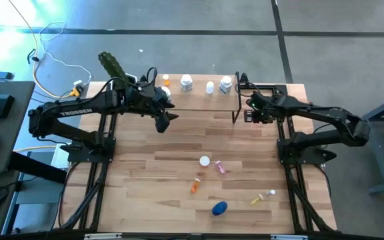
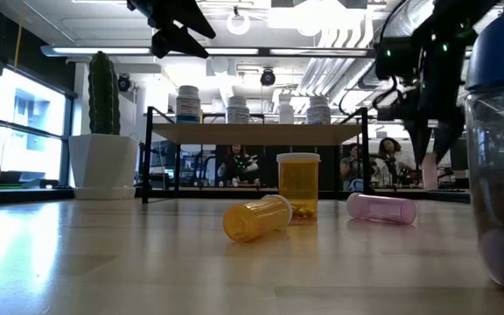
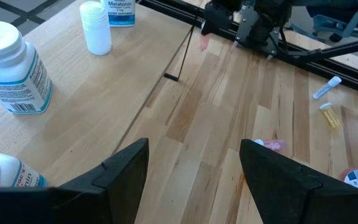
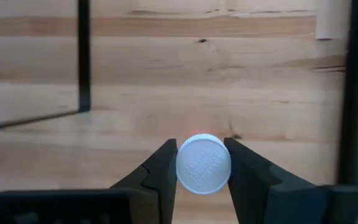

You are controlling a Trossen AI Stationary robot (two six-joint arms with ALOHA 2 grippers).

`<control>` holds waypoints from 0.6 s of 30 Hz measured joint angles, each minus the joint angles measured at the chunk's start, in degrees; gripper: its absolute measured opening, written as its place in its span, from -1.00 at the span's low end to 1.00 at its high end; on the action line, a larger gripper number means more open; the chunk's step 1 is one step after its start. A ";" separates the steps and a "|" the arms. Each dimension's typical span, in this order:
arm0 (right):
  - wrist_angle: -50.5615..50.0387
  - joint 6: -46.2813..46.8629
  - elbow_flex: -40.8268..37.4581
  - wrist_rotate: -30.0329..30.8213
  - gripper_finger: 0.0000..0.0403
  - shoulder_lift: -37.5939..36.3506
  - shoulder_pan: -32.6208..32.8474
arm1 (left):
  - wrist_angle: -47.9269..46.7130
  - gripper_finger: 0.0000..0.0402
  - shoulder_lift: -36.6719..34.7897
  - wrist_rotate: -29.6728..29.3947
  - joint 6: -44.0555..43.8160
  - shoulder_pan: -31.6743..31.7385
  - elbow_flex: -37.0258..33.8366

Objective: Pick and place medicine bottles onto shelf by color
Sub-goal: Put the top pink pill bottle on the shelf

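The shelf (image 1: 199, 101) stands at the table's far middle, with one orange bottle (image 1: 165, 81) and four white ones (image 1: 210, 87) upright on its top. My right gripper (image 1: 249, 112) is just off the shelf's right end, shut on a small pink bottle (image 2: 429, 171) with a white cap. My left gripper (image 1: 169, 120) hovers open over the shelf's left part, touching nothing. More medicine bottles lie on the table toward the near edge: a white-capped one (image 1: 205, 161), pink (image 1: 220, 167), orange (image 1: 195, 185), yellowish (image 1: 262, 197) and a round blue one (image 1: 219, 208). My right gripper pinches the pink bottle's round white cap (image 4: 202, 165) between its two fingers, one on each side of the cap's rim. The fingers come steeply from above. The bottle stays upright below them; whether its base is off the table does not show.
The shelf's thin black legs (image 4: 83, 62) stand close beside my right gripper. A white pot with a cactus (image 2: 103, 131) sits at the far left corner. Bare tabletop lies between the shelf and the loose bottles. People show in the room behind the table.
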 joint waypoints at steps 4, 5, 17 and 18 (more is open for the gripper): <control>-7.28 -0.01 7.64 2.33 -0.50 -0.02 1.63 | -0.02 0.21 0.00 0.00 0.01 0.00 0.00; -8.51 -0.03 9.85 3.12 -0.50 -0.02 1.87 | 0.00 0.21 0.00 0.00 0.02 0.00 0.00; -8.00 -11.01 33.65 9.72 -0.51 0.70 1.73 | 0.00 0.21 0.02 0.00 2.51 0.00 0.00; -7.38 -12.37 35.17 9.71 -0.51 1.30 1.73 | 0.00 0.21 0.02 0.00 2.57 0.00 0.00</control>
